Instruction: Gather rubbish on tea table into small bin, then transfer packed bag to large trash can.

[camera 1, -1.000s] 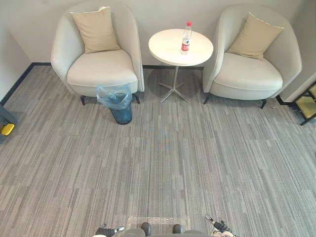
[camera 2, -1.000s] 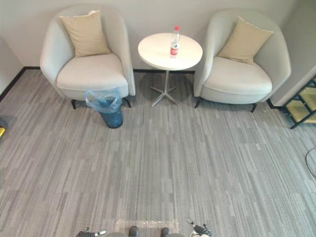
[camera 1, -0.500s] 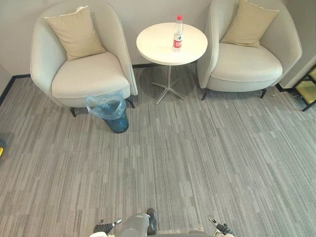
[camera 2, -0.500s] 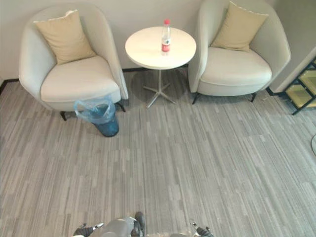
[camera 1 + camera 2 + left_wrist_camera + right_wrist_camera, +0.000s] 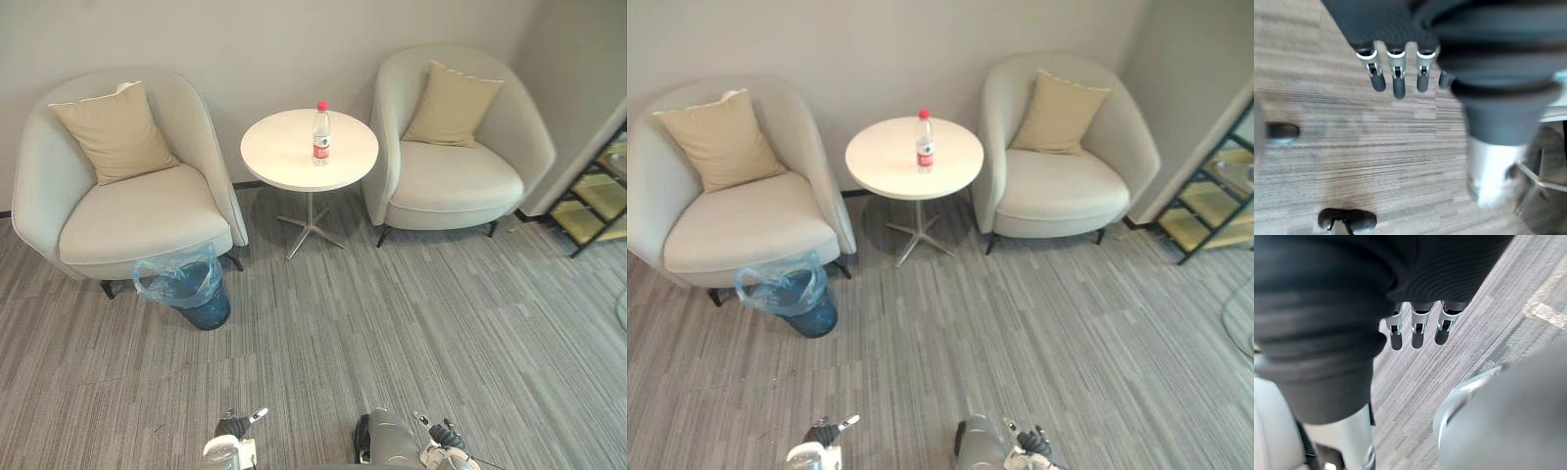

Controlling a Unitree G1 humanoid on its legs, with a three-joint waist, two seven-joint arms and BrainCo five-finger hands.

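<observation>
Rubbish, a lone bottle [image 5: 320, 133], stood upright on the round table [image 5: 279, 157] at upper centre, well apart from the bag-lined bin [image 5: 208, 311] by the left armchair [image 5: 127, 211], while the left hand [image 5: 1396, 84] and the right hand [image 5: 1418, 333] hung relaxed and empty, so every step was left to do.

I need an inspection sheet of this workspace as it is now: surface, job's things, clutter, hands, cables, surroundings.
Surface: round white tea table, bare except one bottle.
Job's things: clear plastic bottle with red cap upright on the table; small blue bin with light blue bag liner on grey striped carpet, before cream left armchair.
Clutter: nothing seen.
Hands: left hand and right hand low, fingers straight, holding nothing.
Cables: thin dark cable on the floor at far right.
Surroundings: cream right armchair; beige cushions on both; black-framed shelf at right.
</observation>
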